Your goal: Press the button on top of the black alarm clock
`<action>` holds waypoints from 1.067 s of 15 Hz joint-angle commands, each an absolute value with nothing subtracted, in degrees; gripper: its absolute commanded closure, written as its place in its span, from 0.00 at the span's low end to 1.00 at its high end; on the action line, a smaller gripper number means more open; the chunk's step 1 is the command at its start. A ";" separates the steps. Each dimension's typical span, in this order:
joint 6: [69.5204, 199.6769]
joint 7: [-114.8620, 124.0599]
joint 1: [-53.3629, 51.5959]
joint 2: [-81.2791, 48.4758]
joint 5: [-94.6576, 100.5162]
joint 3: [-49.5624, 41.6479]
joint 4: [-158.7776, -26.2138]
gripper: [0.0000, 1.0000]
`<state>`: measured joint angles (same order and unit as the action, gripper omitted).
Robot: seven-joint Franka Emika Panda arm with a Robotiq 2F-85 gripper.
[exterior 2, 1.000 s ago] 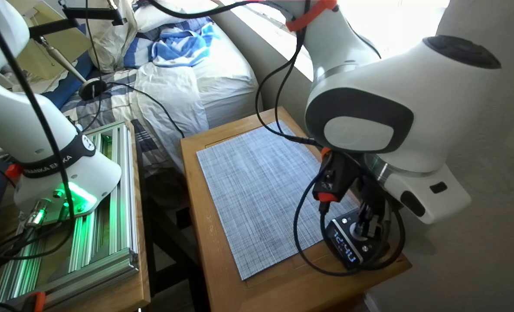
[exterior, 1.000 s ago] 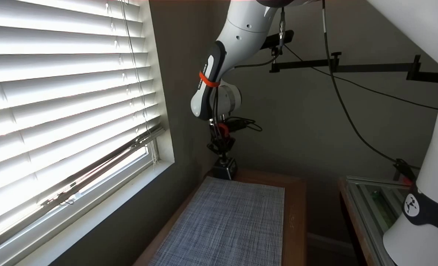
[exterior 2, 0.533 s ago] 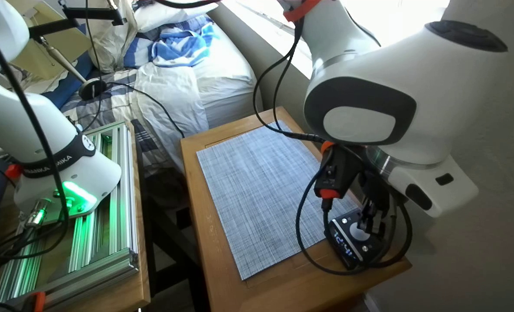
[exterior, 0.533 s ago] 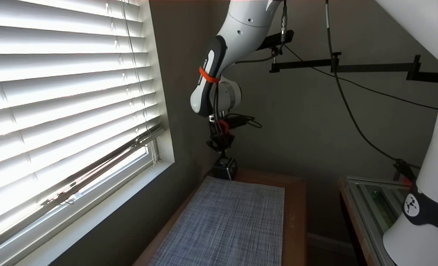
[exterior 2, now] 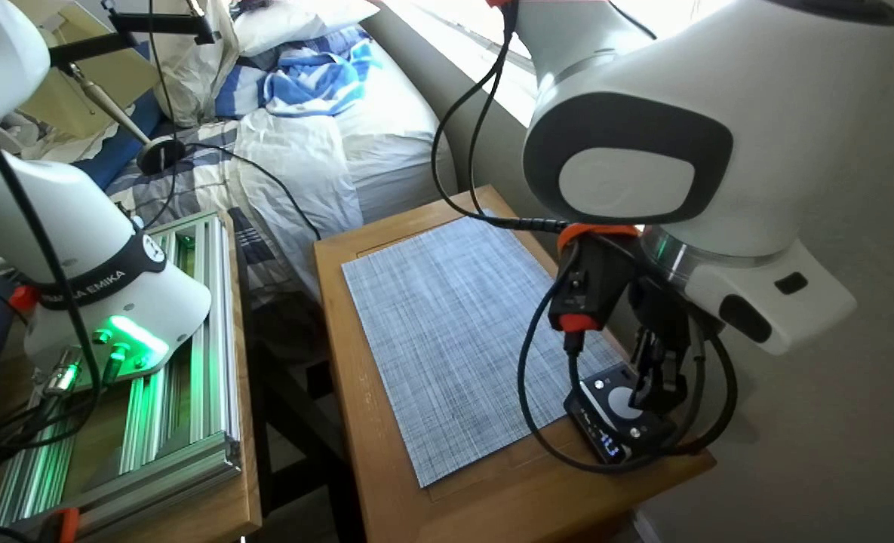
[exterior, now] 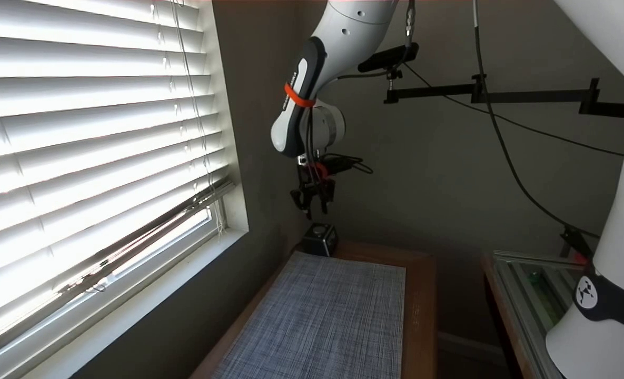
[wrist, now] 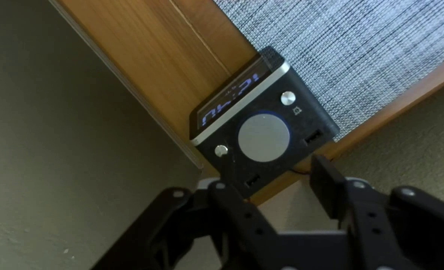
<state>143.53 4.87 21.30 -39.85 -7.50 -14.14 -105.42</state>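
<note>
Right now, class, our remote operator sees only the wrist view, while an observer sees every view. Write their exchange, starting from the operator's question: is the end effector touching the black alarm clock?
Observer: No. In an exterior view, a gap shows between the end effector and the top of the black alarm clock.
Operator: Anything else around there that my view misses?
Observer: Yes, in an exterior view a black cable loops down and crosses in front of the clock; whether they touch, I can't tell.
Operator: What about the robot's base?
Observer: A green light glows on it in an exterior view.
</note>
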 commanded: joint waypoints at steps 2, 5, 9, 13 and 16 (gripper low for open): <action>145.10 3.23 19.94 -34.68 -4.66 -15.19 -110.53 0.05; 145.51 2.06 18.74 -31.01 -1.73 -16.03 -113.40 0.00; 146.40 1.59 16.67 -25.90 3.82 -17.76 -117.04 0.00; 147.45 1.48 15.25 -21.16 8.45 -18.73 -120.48 0.00; 148.96 2.18 14.14 -18.00 11.95 -19.42 -123.36 0.00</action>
<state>146.46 2.29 15.64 -22.69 8.07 -18.17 -118.26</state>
